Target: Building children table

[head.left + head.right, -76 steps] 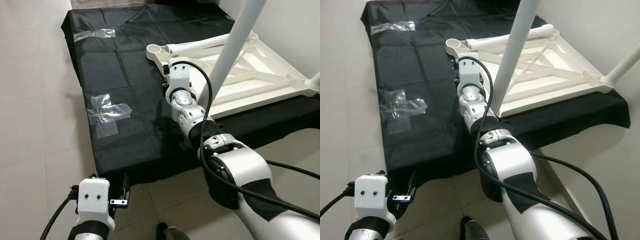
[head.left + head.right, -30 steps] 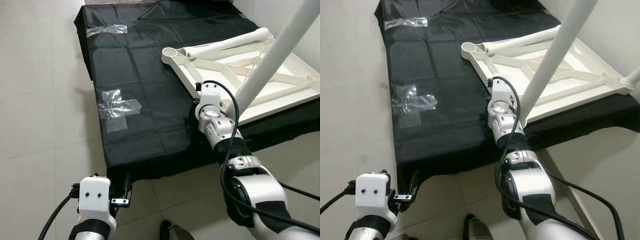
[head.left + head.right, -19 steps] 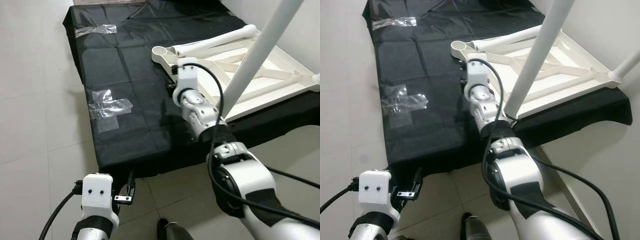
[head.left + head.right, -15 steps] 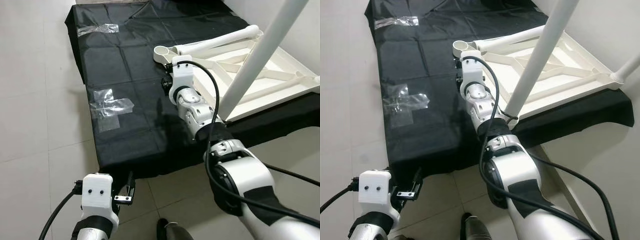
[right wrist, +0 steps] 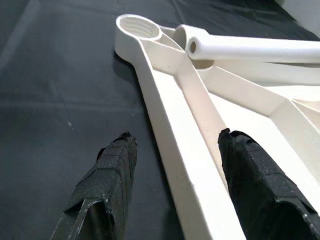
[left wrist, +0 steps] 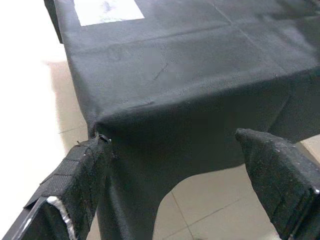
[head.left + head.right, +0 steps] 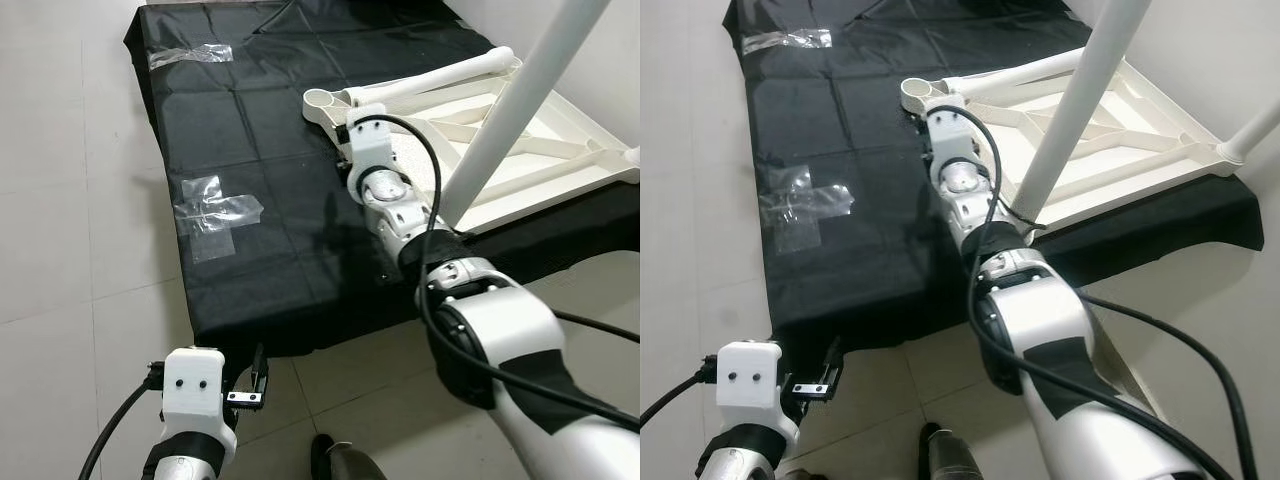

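White frame rail, right gripper straddling, agape

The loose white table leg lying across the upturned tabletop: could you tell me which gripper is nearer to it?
The right. The right gripper straddles the tabletop's edge rail, just short of the loose leg. The left gripper hangs low at the black cloth's near corner, far from it.

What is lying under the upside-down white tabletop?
The tabletop rests on a black cloth that covers a low platform. A loose white leg lies on top of it, and the right hand straddles its edge. What the cloth covers cannot be seen.
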Controlling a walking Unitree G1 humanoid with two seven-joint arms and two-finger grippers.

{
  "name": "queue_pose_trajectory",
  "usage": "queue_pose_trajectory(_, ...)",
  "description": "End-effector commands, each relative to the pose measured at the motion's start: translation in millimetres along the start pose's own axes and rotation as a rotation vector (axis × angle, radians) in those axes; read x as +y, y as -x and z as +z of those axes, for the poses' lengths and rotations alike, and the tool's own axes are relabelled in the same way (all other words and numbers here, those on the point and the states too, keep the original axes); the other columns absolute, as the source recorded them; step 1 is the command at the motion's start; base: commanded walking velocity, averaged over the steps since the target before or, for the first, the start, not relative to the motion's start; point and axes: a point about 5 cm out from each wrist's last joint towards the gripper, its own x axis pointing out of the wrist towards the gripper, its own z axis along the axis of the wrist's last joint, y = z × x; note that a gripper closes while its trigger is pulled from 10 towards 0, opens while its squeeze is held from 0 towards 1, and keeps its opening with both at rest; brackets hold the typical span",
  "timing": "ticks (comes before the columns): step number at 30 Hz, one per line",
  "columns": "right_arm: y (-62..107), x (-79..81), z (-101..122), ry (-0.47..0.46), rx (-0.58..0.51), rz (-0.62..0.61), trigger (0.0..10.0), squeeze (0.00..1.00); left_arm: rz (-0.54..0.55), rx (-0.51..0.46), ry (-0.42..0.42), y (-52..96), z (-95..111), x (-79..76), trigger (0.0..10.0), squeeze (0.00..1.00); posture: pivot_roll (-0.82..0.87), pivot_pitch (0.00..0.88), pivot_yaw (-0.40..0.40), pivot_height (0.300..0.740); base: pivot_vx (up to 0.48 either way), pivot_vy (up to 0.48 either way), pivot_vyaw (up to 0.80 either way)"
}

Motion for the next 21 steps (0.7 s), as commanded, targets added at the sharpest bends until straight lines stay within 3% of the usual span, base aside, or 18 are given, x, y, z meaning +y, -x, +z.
queue_pose_trajectory(1, 0.5, 0.0, -17.4, 0.033, 0.079, 0.024, 10.0, 0.00, -0.133, 0.030, 0.110, 11.6, 0.9, -38.9, 10.0, 0.00, 0.01, 0.292, -0.119, 0.740, 0.000, 0.000, 0.00)
queue_pose_trajectory(7, 2.4, 2.3, -35.5, 0.097, 0.151, 0.065, 10.0, 0.00, -0.137, 0.036, 0.116, 15.7, 1.6, -39.8, 10.0, 0.00, 0.01, 0.306, -0.119, 0.740, 0.000, 0.000, 0.00)
queue_pose_trajectory(11, 2.9, -2.2, -42.1, 0.080, 0.183, 0.029, 10.0, 0.00, -0.133, 0.040, 0.120, 18.1, 2.0, -39.7, 10.0, 0.00, 0.01, 0.313, -0.123, 0.740, 0.000, 0.000, 0.00)
queue_pose_trajectory(21, 1.1, -11.0, -33.6, 0.044, 0.161, -0.018, 10.0, 0.00, -0.126, 0.041, 0.125, 19.1, 2.5, -39.8, 10.0, 0.00, 0.01, 0.318, -0.127, 0.740, 0.000, 0.000, 0.00)
